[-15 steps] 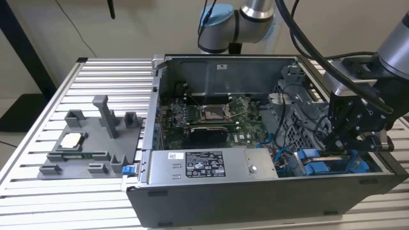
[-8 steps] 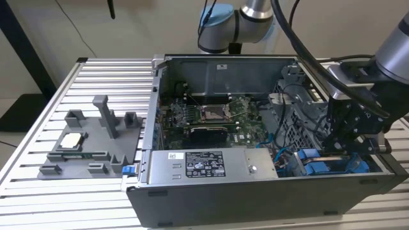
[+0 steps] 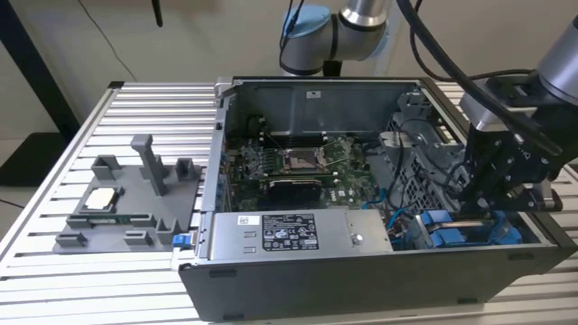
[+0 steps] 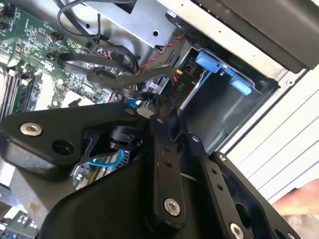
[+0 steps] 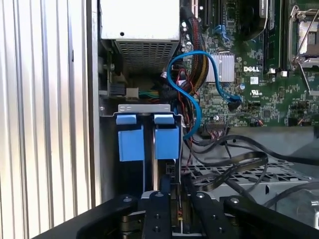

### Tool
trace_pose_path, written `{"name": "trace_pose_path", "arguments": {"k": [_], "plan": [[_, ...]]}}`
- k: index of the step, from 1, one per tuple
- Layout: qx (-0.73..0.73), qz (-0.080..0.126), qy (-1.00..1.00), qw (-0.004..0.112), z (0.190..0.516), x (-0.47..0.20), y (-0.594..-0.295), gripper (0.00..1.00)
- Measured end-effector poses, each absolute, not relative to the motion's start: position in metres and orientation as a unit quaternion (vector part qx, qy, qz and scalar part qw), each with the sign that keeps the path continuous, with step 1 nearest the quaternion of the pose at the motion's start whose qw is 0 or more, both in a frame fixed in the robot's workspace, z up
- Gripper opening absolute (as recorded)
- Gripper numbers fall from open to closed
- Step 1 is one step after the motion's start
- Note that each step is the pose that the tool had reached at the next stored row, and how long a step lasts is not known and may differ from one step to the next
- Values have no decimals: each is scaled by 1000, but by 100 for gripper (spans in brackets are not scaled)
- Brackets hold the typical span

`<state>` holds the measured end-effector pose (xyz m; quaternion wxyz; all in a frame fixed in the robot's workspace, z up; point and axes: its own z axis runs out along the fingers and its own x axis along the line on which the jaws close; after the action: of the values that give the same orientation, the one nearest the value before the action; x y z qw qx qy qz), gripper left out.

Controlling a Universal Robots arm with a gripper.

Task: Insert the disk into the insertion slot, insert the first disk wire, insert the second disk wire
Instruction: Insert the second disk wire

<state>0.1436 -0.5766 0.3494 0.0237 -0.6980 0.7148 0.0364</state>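
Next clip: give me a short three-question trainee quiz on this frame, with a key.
1. True or false: the end effector hangs over the grey fixture plate.
2. In the first wrist view, the cable looping beside the insertion slot is: A red, B blue, C yellow.
3. Fill in: in the exterior view, the power-supply box lies on the slot's ____ side.
Key: 1 false; 2 B; 3 left.

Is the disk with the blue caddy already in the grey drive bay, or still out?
In. The blue caddy tabs sit inside the grey drive bay of the open computer case; the black gripper hangs just above them.
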Motion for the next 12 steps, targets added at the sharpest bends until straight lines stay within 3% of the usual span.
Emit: {"name": "trace_pose_path", "arguments": {"k": [12], "plan": [[-698, 35, 715, 23, 374, 144, -577, 24]]}}
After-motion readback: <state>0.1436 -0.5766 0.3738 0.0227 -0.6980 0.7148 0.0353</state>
